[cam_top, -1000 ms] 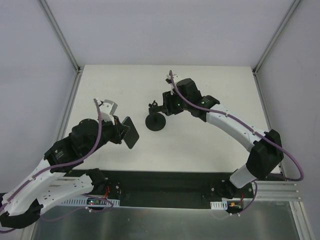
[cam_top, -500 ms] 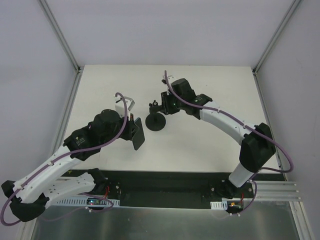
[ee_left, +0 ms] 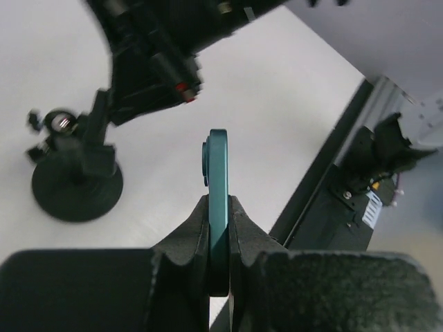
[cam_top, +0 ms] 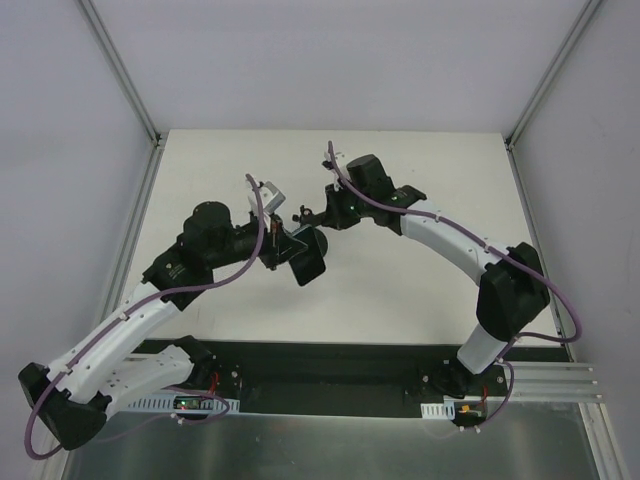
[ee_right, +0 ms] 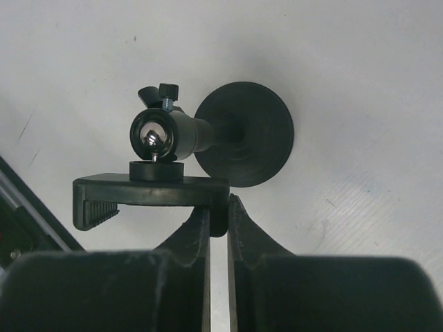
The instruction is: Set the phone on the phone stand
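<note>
phone (ee_left: 219,176) edge-on, slim teal rim, rnd top

One phone (ee_left: 218,187), one phone stand (ee_right: 201,133). Two robot arms, left arm (cam_top: 130,320) and right arm (cam_top: 450,240), two fingers (ee_right: 190,242) each. One white counter (cam_top: 400,290). Two purple cables (cam_top: 262,215).

A white table (cam_top: 400,290) fills the middle of the top view, evenly lit, with only soft shadows. Pale grey walls (cam_top: 320,60) close it in at the top, left and right, and aluminium posts (cam_top: 120,70) slant in at the upper corners. A black strip (cam_top: 330,375) runs along the table's lower edge, with brushed metal (cam_top: 330,445) below it.
</note>
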Controlling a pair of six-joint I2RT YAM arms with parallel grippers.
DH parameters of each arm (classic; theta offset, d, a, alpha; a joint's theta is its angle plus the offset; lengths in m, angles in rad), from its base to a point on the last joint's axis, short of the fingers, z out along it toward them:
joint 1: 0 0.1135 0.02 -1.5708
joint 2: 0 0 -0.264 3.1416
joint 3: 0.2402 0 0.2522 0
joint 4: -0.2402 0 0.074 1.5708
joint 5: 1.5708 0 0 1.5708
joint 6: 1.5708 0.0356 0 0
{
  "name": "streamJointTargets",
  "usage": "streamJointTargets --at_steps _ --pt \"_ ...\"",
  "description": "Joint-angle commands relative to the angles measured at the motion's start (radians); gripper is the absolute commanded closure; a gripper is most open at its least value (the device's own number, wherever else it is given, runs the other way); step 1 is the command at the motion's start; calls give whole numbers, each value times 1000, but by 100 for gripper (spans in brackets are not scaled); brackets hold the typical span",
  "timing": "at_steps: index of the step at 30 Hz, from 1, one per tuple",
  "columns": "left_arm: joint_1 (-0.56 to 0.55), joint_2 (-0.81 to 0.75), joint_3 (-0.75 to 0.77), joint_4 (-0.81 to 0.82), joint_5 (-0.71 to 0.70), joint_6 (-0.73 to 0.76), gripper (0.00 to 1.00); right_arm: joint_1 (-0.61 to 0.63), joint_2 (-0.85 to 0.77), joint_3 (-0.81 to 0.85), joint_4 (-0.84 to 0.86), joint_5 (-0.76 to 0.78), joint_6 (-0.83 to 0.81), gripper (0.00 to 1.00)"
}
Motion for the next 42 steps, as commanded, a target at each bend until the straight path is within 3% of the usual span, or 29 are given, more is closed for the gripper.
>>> streamJointTargets --at_steps 1,6,10,19,25,33,42 --pt "1 69 4 303 365 221 100 -14 -27 -2 4 -268 -91 99" --pt "4 259 103 323 569 399 100 -29 4 66 -112 -327 -185 99" --pt "30 349 162 323 640 535 100 -65 19 104 -175 -379 -214 99" --pt "109 563 332 289 847 583 100 -97 28 127 -222 -448 -277 99" --pt "114 668 439 145 834 646 100 -106 37 149 -222 -465 -283 99" --pt "139 640 424 73 682 674 100 -109 22 133 -222 -434 -291 99" --pt "151 654 435 12 627 686 100 -109 14 124 -212 -427 -297 99"
